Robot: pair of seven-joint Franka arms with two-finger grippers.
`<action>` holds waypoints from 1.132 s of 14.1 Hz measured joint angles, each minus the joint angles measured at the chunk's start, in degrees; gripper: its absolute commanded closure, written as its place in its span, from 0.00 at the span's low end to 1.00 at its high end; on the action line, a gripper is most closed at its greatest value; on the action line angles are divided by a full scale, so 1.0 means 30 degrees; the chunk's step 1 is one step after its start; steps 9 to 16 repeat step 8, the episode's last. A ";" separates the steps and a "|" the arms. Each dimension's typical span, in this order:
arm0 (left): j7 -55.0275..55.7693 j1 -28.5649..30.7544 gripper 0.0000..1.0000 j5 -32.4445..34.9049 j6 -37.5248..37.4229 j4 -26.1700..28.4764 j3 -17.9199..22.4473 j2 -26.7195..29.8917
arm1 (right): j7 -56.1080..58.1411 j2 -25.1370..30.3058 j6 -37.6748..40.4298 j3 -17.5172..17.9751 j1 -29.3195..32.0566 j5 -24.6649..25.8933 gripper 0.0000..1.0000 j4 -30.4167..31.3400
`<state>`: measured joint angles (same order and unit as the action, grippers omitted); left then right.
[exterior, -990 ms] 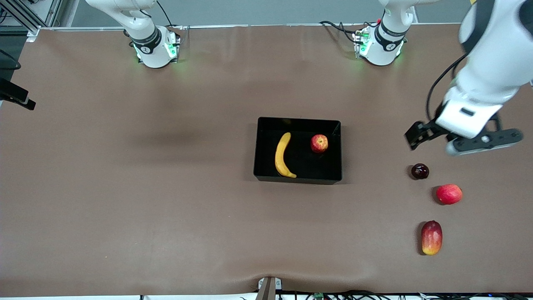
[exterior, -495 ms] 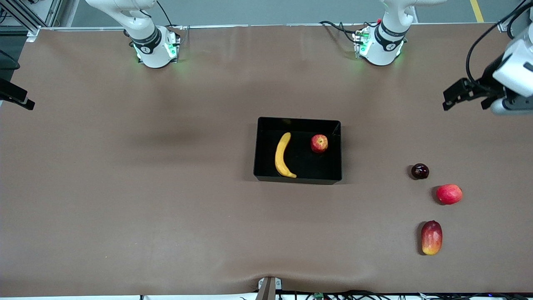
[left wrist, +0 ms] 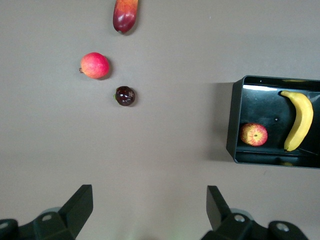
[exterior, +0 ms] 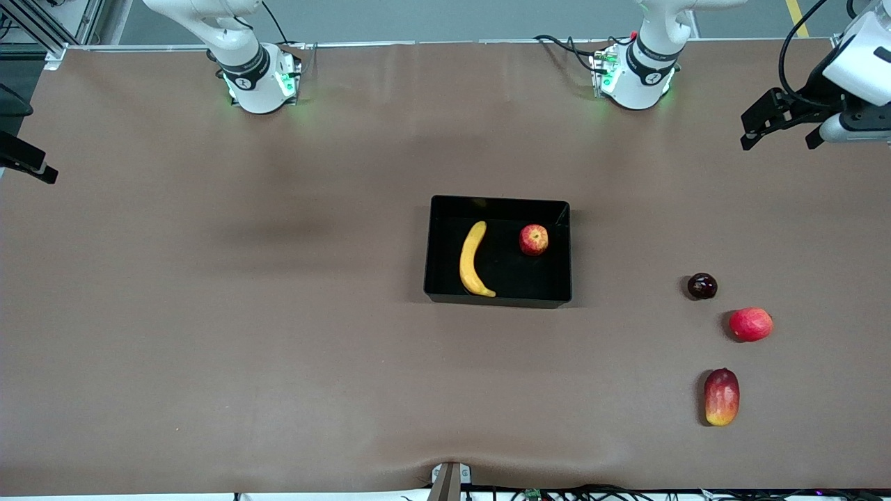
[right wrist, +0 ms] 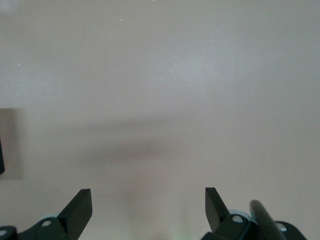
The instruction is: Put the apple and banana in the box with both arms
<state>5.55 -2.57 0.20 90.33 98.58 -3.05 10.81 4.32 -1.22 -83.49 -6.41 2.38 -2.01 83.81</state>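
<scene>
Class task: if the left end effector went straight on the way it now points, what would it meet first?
Probably bare table. The open left end effector points down at bare table; the dark maroon fruit and box lie off that line, though depth is uncertain.

We see three loose fruits on the brown table [exterior: 278, 334], all toward the left arm's end. Taking the pinkish-red round fruit [exterior: 750, 324] as landmark: the small dark maroon fruit [exterior: 702, 286] lies near it, farther from the front camera; the oblong red-and-yellow fruit [exterior: 721, 396] lies nearer the camera
</scene>
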 measured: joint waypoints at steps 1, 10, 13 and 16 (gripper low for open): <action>-0.0015 0.0001 0.00 0.0000 0.0059 -0.0002 0.0049 -0.0006 | 0.0000 0.0000 0.0000 0.0000 0.0000 0.0000 0.00 0.0000; -0.0022 0.0002 0.00 0.0000 0.0210 -0.0134 0.0109 -0.0244 | 0.0000 0.0000 0.0000 -0.0001 0.0000 0.0000 0.00 0.0000; -0.0022 0.0002 0.00 0.0000 0.0210 -0.0134 0.0109 -0.0244 | 0.0000 0.0000 0.0000 -0.0001 0.0000 0.0000 0.00 0.0000; -0.0022 0.0002 0.00 0.0000 0.0210 -0.0134 0.0109 -0.0244 | 0.0000 0.0000 0.0000 -0.0001 0.0000 0.0000 0.00 0.0000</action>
